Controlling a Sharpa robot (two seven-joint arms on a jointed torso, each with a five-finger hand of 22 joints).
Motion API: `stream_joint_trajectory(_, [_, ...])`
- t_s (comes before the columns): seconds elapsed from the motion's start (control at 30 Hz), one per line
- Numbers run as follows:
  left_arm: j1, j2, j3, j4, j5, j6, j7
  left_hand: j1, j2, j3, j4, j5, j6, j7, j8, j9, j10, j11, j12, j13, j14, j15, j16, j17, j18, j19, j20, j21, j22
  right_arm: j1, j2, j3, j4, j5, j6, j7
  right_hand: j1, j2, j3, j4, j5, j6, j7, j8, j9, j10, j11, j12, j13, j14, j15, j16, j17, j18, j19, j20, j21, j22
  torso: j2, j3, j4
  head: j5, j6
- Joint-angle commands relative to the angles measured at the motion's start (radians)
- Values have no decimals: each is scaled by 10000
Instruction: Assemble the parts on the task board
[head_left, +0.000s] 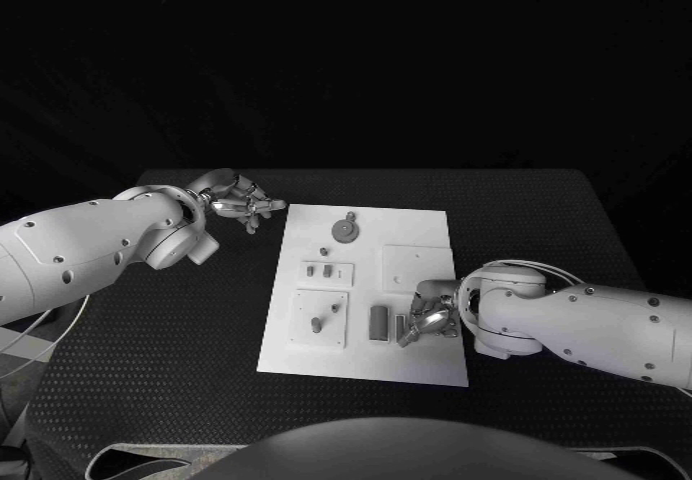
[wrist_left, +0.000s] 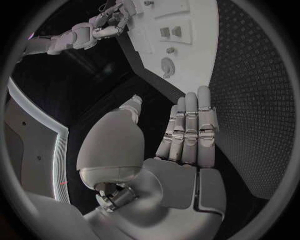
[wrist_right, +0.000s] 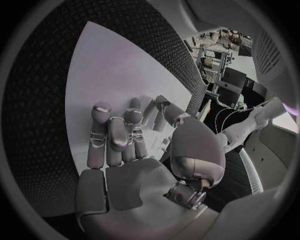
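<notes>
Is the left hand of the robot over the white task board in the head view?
No, the left hand is over the black table, beside the far left corner of the task board.

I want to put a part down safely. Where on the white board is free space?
The task board is bare along its far right edge and along the near edge, below the grey parts. The right hand crowds the near right corner.

Head camera: above my table (head_left: 173, 330), looking steeply down, at middle distance. Wrist cameras: close behind my left hand (wrist_left: 187, 135) and my right hand (wrist_right: 119, 135), facing along the fingers. All three share the white board (head_left: 418, 240).
</notes>
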Motion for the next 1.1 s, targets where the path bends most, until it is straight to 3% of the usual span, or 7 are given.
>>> stream_joint_trajectory(0.03, [10, 3, 4, 24, -27, 109, 55, -18, 94, -67, 12, -2, 15, -40, -28, -12, 2, 0, 29, -10, 69, -13, -60, 11, 638, 49, -8, -61, -15, -25, 38, -13, -88, -191, 91, -124, -21, 123, -29, -20, 23, 37, 33, -42, -18, 20, -40, 41, 12, 13, -60, 35, 23, 144, -22, -38, 46, 180, 3, 2, 5, -5, 2])
stream_joint_trajectory(0.6, [10, 15, 4, 23, -30, 104, 53, 0, 105, -80, 11, -2, 17, -40, -29, -15, 2, 0, 29, -11, 73, -14, -65, 16, 638, 51, -9, -66, -15, -47, 77, -13, -126, -73, 137, -98, 79, 212, -77, -234, 23, 46, 29, -39, -15, 25, -43, 43, 14, -7, -62, 35, -4, 144, -39, -38, 55, 179, 1, 2, -2, -15, 2])
stream_joint_trajectory(0.93, [10, 13, 4, 29, -30, 99, 45, 7, 112, -91, 12, -2, 19, -40, -29, -16, 3, 0, 30, -11, 75, -14, -69, 19, 637, 53, -8, -68, -16, -103, 204, -15, -354, -109, 202, -188, 284, 859, -155, -826, 23, 73, 26, -31, -11, 51, -44, 51, 15, 17, -56, 77, 52, 144, -56, -15, 87, 183, 1, 4, -2, -16, 2])
stream_joint_trajectory(1.1, [10, -5, 3, 29, -30, 93, 33, 9, 114, -97, 12, -2, 20, -40, -30, -17, 3, 0, 30, -12, 75, -14, -71, 20, 637, 53, -8, -70, -16, -139, 218, -16, -406, -106, 339, -201, 304, 949, -176, -1001, 23, 83, 27, -32, -14, 61, -43, 51, 13, 12, -53, 81, 43, 144, -61, -4, 91, 179, 0, 4, 0, -23, 2])
